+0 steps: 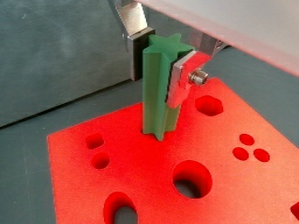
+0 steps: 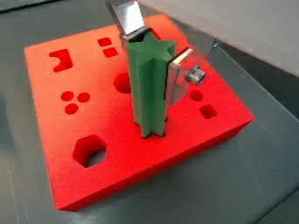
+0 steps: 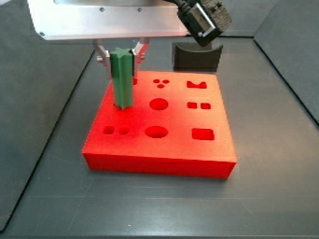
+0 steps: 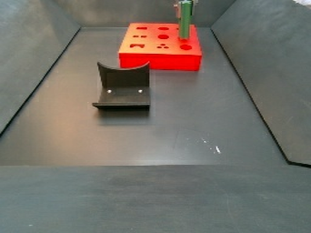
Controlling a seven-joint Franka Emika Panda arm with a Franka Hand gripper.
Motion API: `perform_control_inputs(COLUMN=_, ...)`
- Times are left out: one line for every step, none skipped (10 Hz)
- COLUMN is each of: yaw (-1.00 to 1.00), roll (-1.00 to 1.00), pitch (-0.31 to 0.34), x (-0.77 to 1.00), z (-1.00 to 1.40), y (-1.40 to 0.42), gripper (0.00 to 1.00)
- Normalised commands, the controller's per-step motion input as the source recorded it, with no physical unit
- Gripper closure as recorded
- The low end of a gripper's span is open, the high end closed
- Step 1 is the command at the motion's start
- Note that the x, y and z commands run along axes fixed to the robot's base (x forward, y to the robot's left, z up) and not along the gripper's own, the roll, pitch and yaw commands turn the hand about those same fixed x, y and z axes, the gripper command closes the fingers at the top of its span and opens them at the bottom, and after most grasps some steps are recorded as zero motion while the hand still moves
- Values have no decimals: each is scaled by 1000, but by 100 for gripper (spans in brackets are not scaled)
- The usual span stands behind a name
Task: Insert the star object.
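Red block (image 2: 70, 166) lies on the dark floor, its top cut with shaped holes. Dark fixture (image 4: 123, 87) stands well apart. My gripper (image 2: 158, 61) clamps the star object (image 2: 149, 87): green, ridged, upright, its lower end in the block's top at 9 o'clock.

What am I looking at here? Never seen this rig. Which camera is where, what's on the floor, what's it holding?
It is a single robot arm with a two-finger gripper. Two pictures come from cameras on its wrist, looking down past the fingers. The other two come from cameras fixed beside the table.

On the dark floor lies a red block with differently shaped holes cut in its top. Apart from it stands a dark L-shaped fixture, part of the rig.

The gripper is shut on the star object, a long green ridged peg. It stands upright with its lower end at the block's top surface, apparently entering a hole.
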Motion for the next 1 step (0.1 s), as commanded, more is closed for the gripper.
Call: perform_control_inputs(yaw=0, roll=0, pitch=0, x=0, z=0, y=0, gripper=100)
